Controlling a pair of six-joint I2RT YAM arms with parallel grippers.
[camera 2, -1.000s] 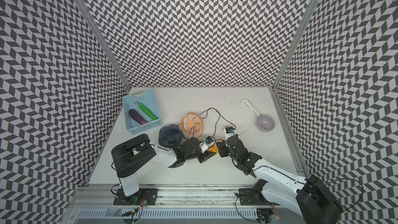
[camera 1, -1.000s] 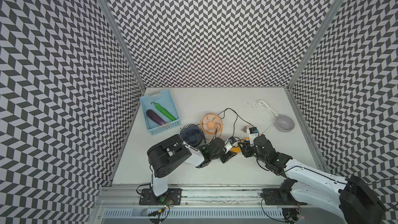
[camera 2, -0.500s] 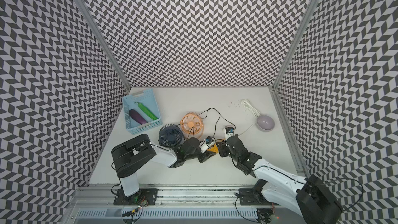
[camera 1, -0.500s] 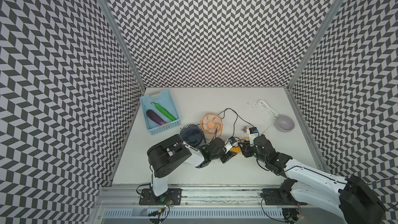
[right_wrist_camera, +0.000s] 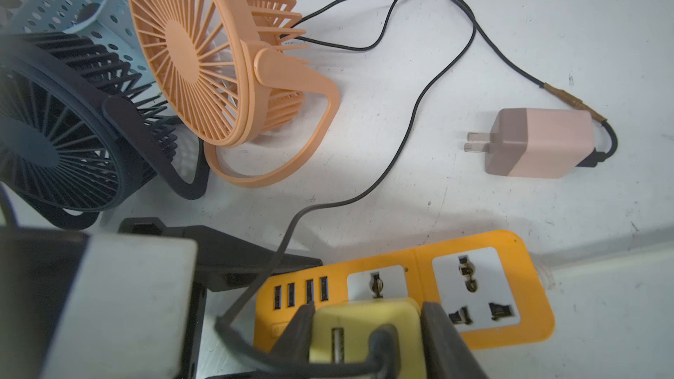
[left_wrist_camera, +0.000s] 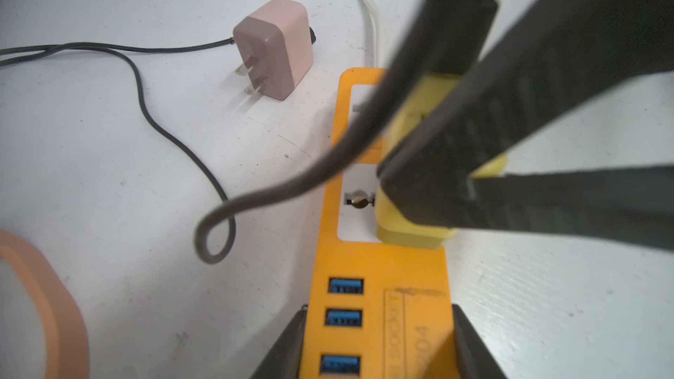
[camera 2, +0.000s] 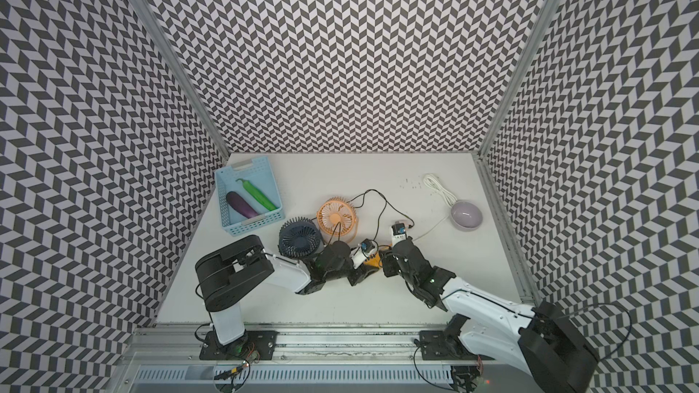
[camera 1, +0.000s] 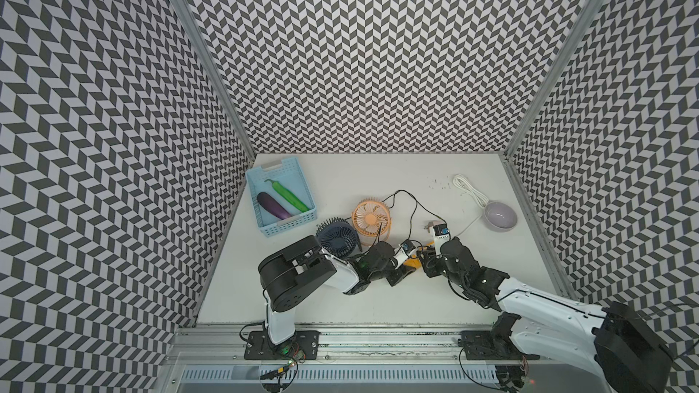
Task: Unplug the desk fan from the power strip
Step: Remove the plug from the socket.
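Right gripper shifted slightly left, tight on plug

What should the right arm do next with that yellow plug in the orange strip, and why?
Probably pull the yellow adapter straight out, away from the socket face. The right gripper is shut on it, it looks seated in the power strip, and the left gripper clamps the strip's USB end, bracing it.

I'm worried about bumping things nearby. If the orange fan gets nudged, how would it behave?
The orange fan looks like thin slatted plastic, so probably light and quick to slide. It stands on a narrow loop stand, so a push high on the grille may well tip it.
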